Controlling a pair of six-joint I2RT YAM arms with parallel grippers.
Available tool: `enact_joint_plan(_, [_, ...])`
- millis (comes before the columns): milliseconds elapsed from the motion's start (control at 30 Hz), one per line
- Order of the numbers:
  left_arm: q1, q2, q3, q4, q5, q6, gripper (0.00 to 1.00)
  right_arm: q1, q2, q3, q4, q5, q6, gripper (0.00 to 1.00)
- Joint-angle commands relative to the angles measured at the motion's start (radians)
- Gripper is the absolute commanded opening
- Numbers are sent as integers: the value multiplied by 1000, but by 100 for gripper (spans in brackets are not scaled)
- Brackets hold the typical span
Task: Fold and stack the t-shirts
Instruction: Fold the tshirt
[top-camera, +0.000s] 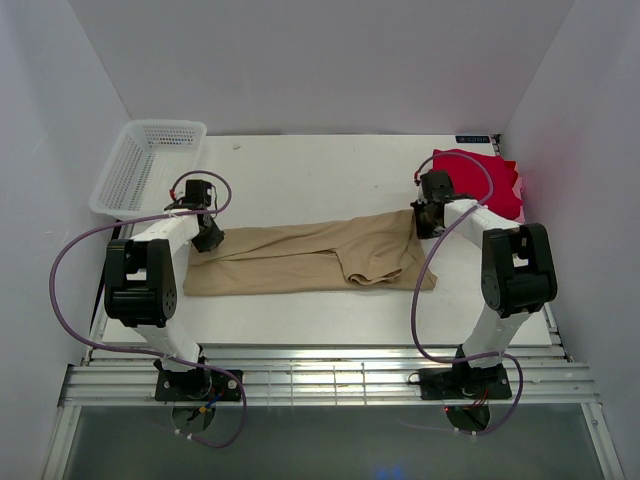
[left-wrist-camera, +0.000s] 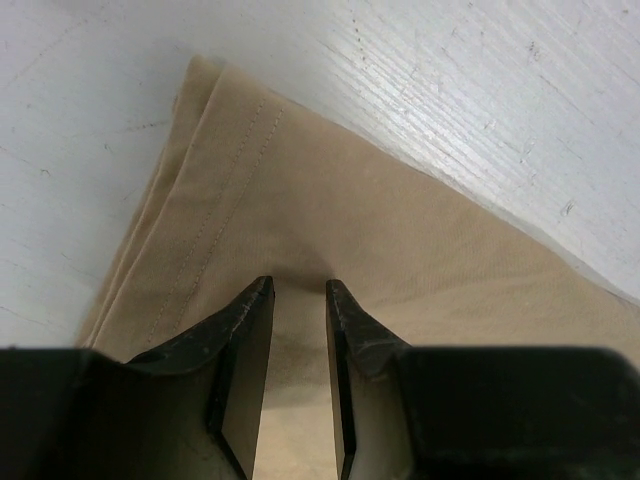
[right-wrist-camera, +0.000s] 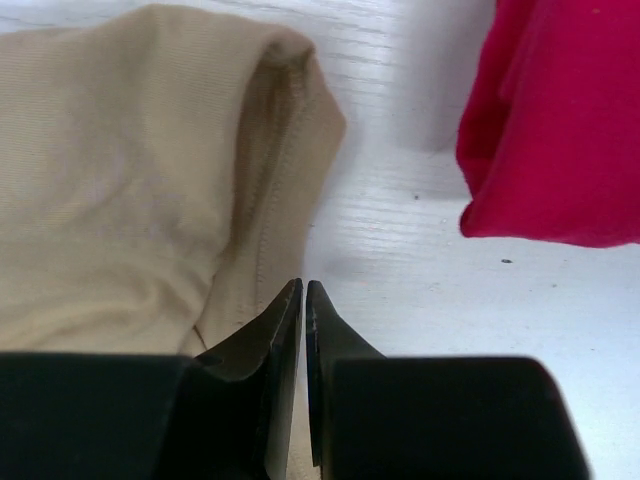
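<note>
Jaws apart, the left pincer (left-wrist-camera: 298, 285) sets its black tips on the plain tan-beige soft cloth t-shirt (top-camera: 300, 258). Cloth shows in the gap, just beside a double-stitched hem at the shirt's 9 o'clock end. The right pincer (right-wrist-camera: 303, 285) has its jaws together, only a hairline slit between them. Its tips sit at the hemmed edge of the shirt's 3 o'clock end; whether cloth is caught there cannot be told.

That shirt lies as a long band across the middle of the table, rumpled toward 3 o'clock. The plain bright red soft cloth t-shirt (top-camera: 505, 185) lies bunched at 2 o'clock, near the right pincer, with bare table between it and the tan one.

Each arm rises from its base at 6 o'clock to a black elbow block. From there a white forearm slopes forward and down to the shirt: the left arm (top-camera: 150, 270) at 9 o'clock, the right arm (top-camera: 515, 265) at 3 o'clock. Purple cables (top-camera: 60, 270) loop beside both.

The white scuffed table (top-camera: 330, 170) stands between plain white walls, with a ribbed metal rail (top-camera: 330, 385) along its near edge. A white plastic mesh basket (top-camera: 165, 123) sits at 10 o'clock. A small dark label (top-camera: 475, 139) at the 1 o'clock rim is too small to read.
</note>
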Motion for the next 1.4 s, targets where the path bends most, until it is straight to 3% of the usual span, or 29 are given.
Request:
enact_joint_plan(0, [8, -2, 6, 3, -24, 7, 38, -19, -34, 18, -25, 17, -30, 11])
enact_joint_plan(133, [10, -3, 12, 1, -16, 6, 39, -22, -29, 43, -53, -77, -22, 12])
enact_joint_plan(233, [10, 1, 20, 0, -2, -3, 39, -22, -48, 35, -47, -164, 10, 34])
enact_joint_plan(333, [10, -3, 23, 1, 8, -4, 40, -16, -66, 12, -31, -265, 27, 41])
enact_joint_plan(600, [10, -154, 38, 49, 28, 13, 44, 24, -150, -49, -25, -347, 31, 42])
enact_joint_plan(833, [10, -94, 40, 34, 70, 3, 43, 76, -161, -132, -14, -379, 62, 46])
enact_joint_plan(1367, [10, -83, 20, 34, 64, -10, 42, 141, -205, -181, -76, -355, 100, 46])
